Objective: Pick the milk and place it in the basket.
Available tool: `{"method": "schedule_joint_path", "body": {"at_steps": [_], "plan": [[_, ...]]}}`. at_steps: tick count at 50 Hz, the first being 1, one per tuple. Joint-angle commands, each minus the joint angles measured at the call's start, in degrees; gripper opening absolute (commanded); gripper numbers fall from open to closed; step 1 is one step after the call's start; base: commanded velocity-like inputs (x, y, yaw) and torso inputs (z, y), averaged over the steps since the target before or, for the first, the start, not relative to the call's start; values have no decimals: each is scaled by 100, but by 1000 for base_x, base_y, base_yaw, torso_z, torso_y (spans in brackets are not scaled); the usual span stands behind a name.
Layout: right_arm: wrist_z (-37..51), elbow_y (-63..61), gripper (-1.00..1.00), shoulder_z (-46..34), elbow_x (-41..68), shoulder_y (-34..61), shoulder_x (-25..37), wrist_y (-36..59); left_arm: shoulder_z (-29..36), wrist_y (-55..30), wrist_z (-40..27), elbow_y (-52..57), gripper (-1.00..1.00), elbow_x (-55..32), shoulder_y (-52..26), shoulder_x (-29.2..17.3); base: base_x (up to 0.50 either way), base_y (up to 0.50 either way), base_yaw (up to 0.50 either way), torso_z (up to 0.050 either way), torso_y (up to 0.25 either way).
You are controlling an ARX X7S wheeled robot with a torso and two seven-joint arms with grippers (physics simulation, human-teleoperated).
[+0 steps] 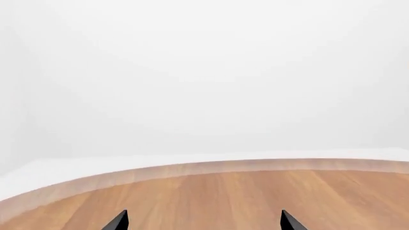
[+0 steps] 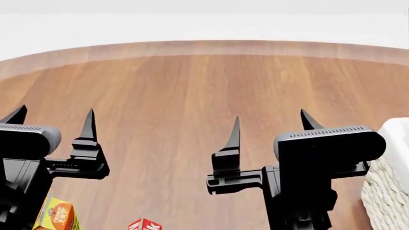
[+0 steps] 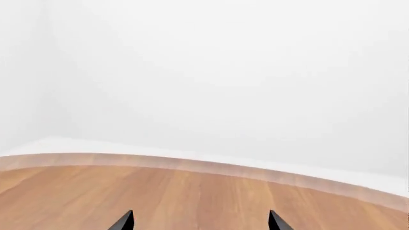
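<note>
Only the red top of the milk [image 2: 144, 224] shows, at the bottom edge of the head view, between the two arms. A corner of the cream wicker basket [image 2: 387, 191] with its white cloth rim stands at the right edge. My left gripper [image 2: 54, 116] hovers open at the left, above and behind the milk, with nothing between its fingers. My right gripper [image 2: 271, 122] is open too, just left of the basket. Both wrist views show only wide-apart black fingertips [image 1: 118, 221] [image 3: 124, 222] over bare wood.
An orange-and-yellow juice carton [image 2: 56, 215] stands at the bottom left, under my left arm. The round wooden table [image 2: 191, 86] stretches ahead to its curved far edge [image 2: 204, 48], with a white floor and wall beyond.
</note>
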Motion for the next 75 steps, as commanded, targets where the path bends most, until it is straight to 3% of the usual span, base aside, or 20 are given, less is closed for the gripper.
{"method": "schedule_joint_path", "body": {"at_steps": [1, 42, 51, 56, 57, 59, 64, 69, 73, 75], "plan": [[37, 97, 100, -12, 7, -56, -4, -96, 29, 43, -49, -28, 100, -48, 24, -41, 0, 0, 0, 0, 0], [121, 266, 100, -75, 121, -55, 36, -165, 134, 120, -200, -39, 100, -213, 55, -149, 241, 0, 0, 0, 1], [97, 475, 100, -48, 481, 254, -14, 689, 142, 119, -231, -20, 100, -248, 56, -187, 0, 0, 0, 0, 0], [-449, 441, 100, -243, 938, 350, 203, 1136, 120, 125, -243, -71, 100, -274, 11, -199, 0, 0, 0, 0, 0], [-645, 420, 100, 70, 1410, 380, 120, 1522, 126, 128, -247, -74, 100, -274, 5, -201, 0, 0, 0, 0, 0], [-1131, 309, 100, -41, 1639, 354, 336, 1419, 143, 125, -258, -68, 100, -276, -7, -204, 0, 0, 0, 0, 0], [-1084, 297, 100, 414, 2348, 614, 320, 2639, 145, 108, -275, -52, 100, -299, -32, -219, 0, 0, 0, 0, 0], [-1007, 258, 100, 387, 2308, 711, 436, 2716, 131, 105, -293, -65, 100, -324, -57, -230, 0, 0, 0, 0, 0], [-1574, 327, 100, 180, 2484, 680, 654, 2488, 119, 95, -306, -69, 100, -344, -80, -245, 0, 0, 0, 0, 0], [-1665, 357, 100, 202, 2752, 776, 680, 2876, 125, 96, -319, -60, 100, -343, -84, -253, 0, 0, 0, 0, 0]]}}
